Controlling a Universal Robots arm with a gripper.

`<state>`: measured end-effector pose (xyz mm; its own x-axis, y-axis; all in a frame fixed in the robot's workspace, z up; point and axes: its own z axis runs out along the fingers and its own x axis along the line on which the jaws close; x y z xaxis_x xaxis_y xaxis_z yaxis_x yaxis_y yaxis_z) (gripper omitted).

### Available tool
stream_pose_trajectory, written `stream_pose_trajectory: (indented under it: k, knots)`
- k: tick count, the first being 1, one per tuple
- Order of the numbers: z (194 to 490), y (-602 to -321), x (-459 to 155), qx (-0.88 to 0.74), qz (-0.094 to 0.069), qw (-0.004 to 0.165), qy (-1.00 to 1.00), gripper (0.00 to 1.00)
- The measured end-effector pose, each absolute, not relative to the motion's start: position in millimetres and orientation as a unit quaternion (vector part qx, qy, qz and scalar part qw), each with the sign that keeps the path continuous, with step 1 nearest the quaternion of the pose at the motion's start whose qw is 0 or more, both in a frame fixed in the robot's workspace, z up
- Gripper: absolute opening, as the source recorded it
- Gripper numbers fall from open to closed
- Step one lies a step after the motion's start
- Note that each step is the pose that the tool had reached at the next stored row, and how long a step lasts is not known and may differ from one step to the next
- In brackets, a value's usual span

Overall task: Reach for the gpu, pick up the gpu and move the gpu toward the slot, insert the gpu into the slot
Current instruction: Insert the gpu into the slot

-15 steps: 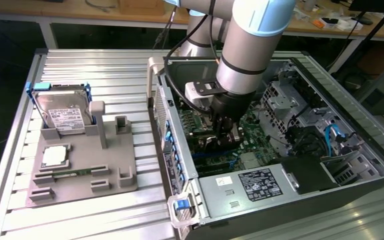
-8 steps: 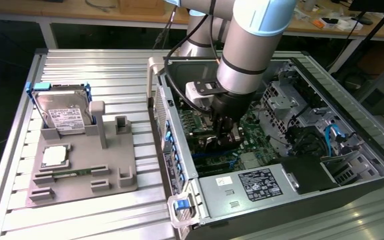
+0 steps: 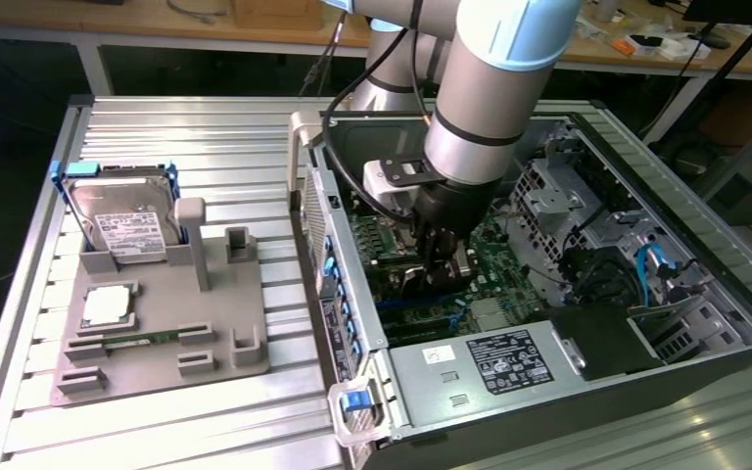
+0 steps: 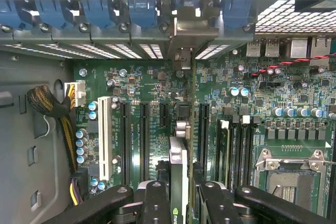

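Observation:
My gripper [image 3: 435,269] is down inside the open computer case [image 3: 350,294], over the green motherboard [image 4: 152,82]. It is shut on the gpu [image 4: 179,174], which stands edge-on between the two black fingers [image 4: 156,203], thin as a blade. The card's silvery end bracket [image 4: 191,27] lines up with the rear expansion openings of the case. The card runs down between two black connector strips [image 4: 142,140], close to the board. The slot lies under the card and is hidden by it. I cannot tell whether the card's edge touches it.
A white connector strip [image 4: 105,137] and a yellow-black cable bundle [image 4: 52,108] lie to one side of the card, the square processor socket [image 4: 286,174] to the other. Outside the case, a grey fixture tray [image 3: 154,323] carries the silver hard drive [image 3: 121,220] and a processor chip [image 3: 106,305].

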<state>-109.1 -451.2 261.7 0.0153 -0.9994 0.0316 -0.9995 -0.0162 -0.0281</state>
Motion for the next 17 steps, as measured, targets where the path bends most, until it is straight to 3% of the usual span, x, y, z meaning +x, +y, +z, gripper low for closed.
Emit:
stream_pose_trajectory:
  k: [17]
  knots:
    - [256.8, -451.3, -108.9, 0.713, 0.016, 0.006, -0.701, 0.27]
